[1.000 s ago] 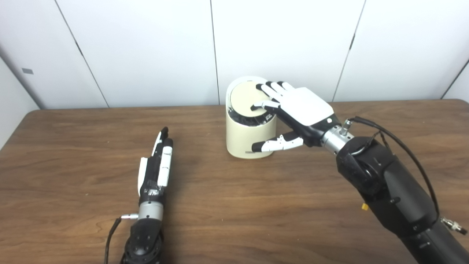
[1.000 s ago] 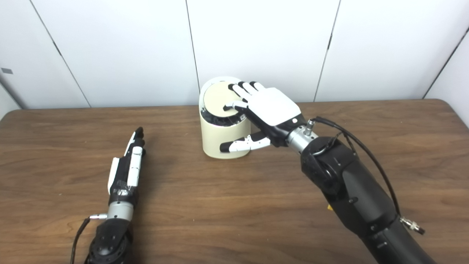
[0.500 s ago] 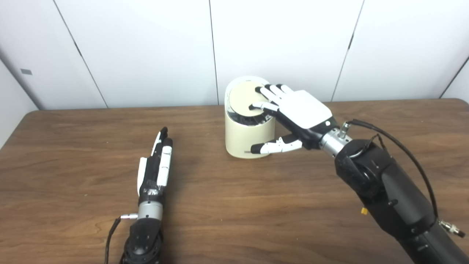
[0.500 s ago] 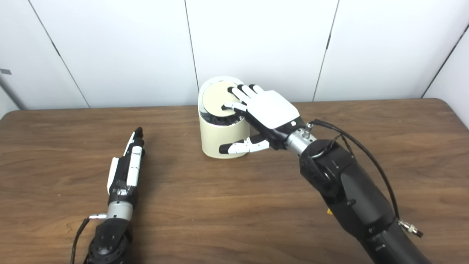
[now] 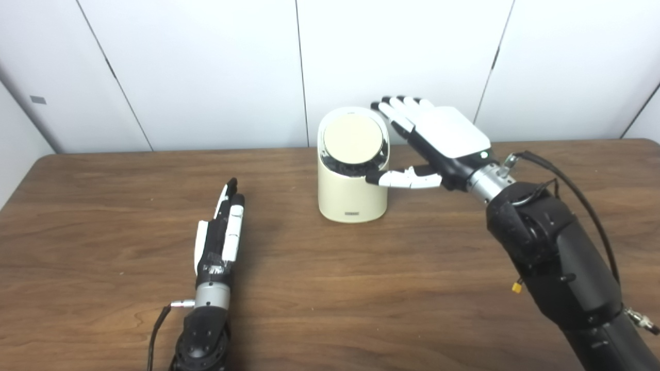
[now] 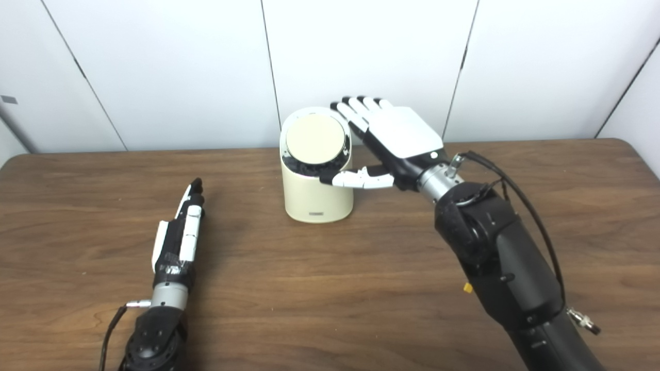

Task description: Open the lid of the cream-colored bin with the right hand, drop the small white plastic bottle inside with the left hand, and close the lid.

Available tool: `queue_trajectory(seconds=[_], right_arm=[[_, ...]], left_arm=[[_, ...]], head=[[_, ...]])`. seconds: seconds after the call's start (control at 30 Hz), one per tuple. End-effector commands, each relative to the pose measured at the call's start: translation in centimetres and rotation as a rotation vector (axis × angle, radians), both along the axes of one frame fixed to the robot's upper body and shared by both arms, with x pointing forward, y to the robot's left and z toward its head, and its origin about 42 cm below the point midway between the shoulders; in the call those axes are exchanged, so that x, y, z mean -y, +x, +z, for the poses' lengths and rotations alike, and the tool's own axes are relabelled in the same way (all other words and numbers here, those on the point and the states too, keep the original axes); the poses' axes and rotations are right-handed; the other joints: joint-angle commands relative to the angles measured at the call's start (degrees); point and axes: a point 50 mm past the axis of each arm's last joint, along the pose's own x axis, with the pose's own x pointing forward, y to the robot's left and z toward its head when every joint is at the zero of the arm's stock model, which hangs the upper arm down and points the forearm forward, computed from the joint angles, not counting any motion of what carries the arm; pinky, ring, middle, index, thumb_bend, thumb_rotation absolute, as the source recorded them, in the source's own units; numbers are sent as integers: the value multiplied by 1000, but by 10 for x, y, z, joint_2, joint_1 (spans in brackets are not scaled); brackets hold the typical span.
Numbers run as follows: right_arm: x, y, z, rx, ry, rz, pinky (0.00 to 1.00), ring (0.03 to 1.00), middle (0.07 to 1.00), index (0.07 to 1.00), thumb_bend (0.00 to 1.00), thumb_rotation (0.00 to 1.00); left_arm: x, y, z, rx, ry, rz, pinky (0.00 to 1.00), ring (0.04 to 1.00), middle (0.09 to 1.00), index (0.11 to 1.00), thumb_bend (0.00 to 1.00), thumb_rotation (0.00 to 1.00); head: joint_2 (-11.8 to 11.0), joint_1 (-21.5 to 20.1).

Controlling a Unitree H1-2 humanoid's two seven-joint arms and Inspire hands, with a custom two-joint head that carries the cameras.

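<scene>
Bright, even light falls from above over the whole scene, and the white wall panels look almost washed out. Shadows on the wooden table are soft: a faint one just right of the left hand, another hugging the base of the bin. The bin's lid shows a mild sheen. Both views are slightly soft and grainy, and the table's far edge bows a little towards the corners.

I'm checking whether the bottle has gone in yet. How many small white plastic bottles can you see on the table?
0. No bottle shows on the table, in the left hand or in the right hand. One may be hidden inside the cream-colored bin.
</scene>
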Motion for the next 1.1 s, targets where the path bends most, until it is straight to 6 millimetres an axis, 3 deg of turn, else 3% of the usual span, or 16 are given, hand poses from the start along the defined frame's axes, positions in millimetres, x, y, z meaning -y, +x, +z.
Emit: queue_trajectory(seconds=[0.0,0.1,0.33,0.6,0.83,0.97,1.07], right_arm=[[8,-3,16,58,26,-21,1000,1000,1000,973,555,987],[18,-8,7,37,54,-46,1000,1000,1000,966,545,957],[42,-25,-20,-72,188,-102,1000,1000,1000,971,545,994],[58,-44,-47,-274,527,-134,941,1000,999,966,538,996],[58,-56,-82,-347,881,-139,831,899,928,908,521,989],[56,-63,-103,-364,1139,-144,911,931,937,900,467,889],[59,-69,-115,-363,1235,-152,936,944,937,891,462,851]], left_arm=[[0,3,5,6,-16,0,1000,1000,1000,1000,608,976],[-1,3,7,9,-9,-1,1000,1000,1000,1000,603,971],[-5,0,11,18,1,0,1000,1000,1000,1000,606,977],[-9,-4,24,46,-33,-38,1000,986,978,1000,649,1000],[-11,-14,33,42,-53,-66,1000,988,989,1000,650,1000],[-14,-22,32,50,-109,-94,1000,999,1000,1000,615,1000],[-16,-31,27,80,-156,-96,1000,1000,1000,1000,568,984]], head=[[0,-1],[2,-3],[7,-8],[20,-7],[21,-11],[25,-1],[28,2]])
